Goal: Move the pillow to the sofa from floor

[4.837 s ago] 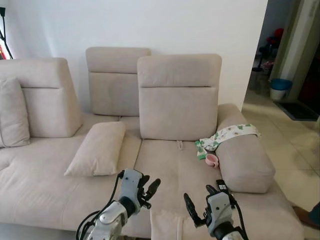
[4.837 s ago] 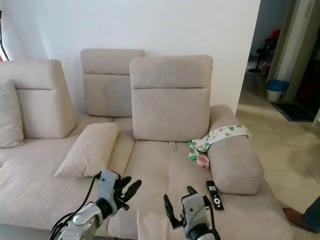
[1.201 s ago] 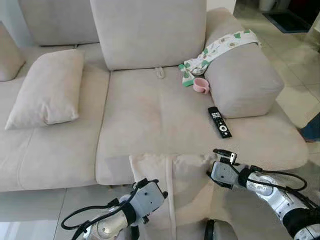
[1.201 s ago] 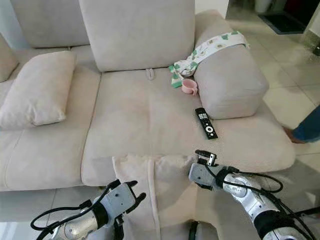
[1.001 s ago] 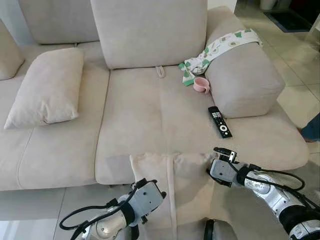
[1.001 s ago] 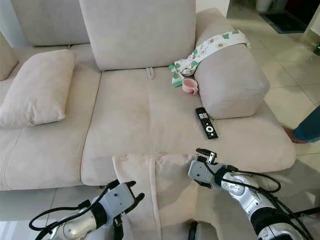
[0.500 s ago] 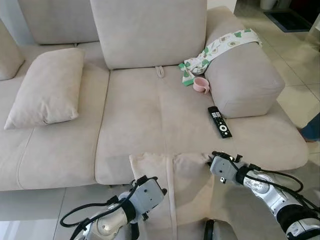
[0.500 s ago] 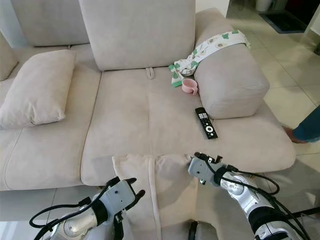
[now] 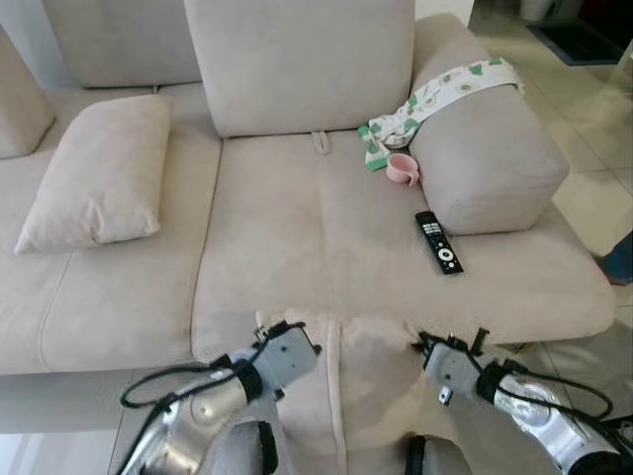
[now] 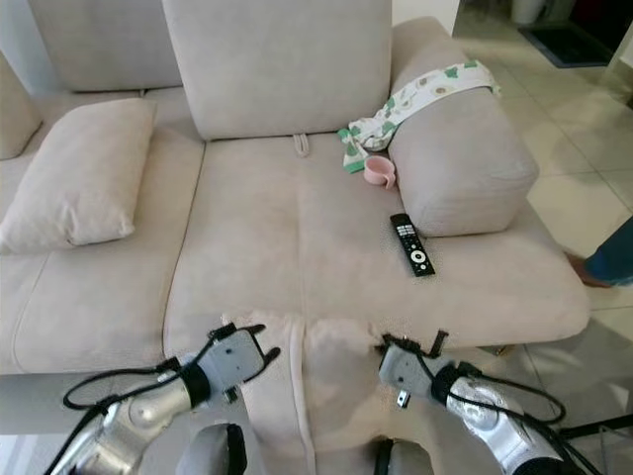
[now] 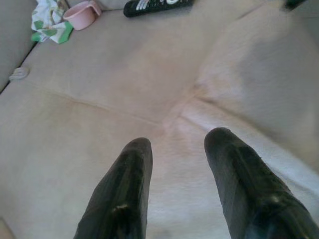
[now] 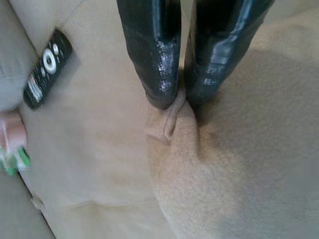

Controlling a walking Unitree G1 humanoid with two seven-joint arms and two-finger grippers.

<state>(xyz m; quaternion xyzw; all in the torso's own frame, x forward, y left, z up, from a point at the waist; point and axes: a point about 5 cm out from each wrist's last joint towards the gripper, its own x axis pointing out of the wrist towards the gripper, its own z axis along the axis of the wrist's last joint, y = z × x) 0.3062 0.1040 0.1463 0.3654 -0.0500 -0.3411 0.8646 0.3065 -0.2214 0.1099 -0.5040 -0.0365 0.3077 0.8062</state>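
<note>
Pillow | right claw pinches corner | left claw spread

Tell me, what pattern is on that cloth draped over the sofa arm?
The cloth is white with green leaf prints, clearest in the left eye view.

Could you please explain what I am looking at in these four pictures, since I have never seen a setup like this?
It is a humanoid robot with two silver arms. Two pictures come from its head, looking down at a beige sofa; two come from its wrists, looking along black fingers. The right gripper pinches a corner of the pillow leaning against the sofa's front edge. The left gripper is open at the pillow's other corner. On the seat lie a remote, a pink cup and a patterned cloth, plus another cushion.
</note>
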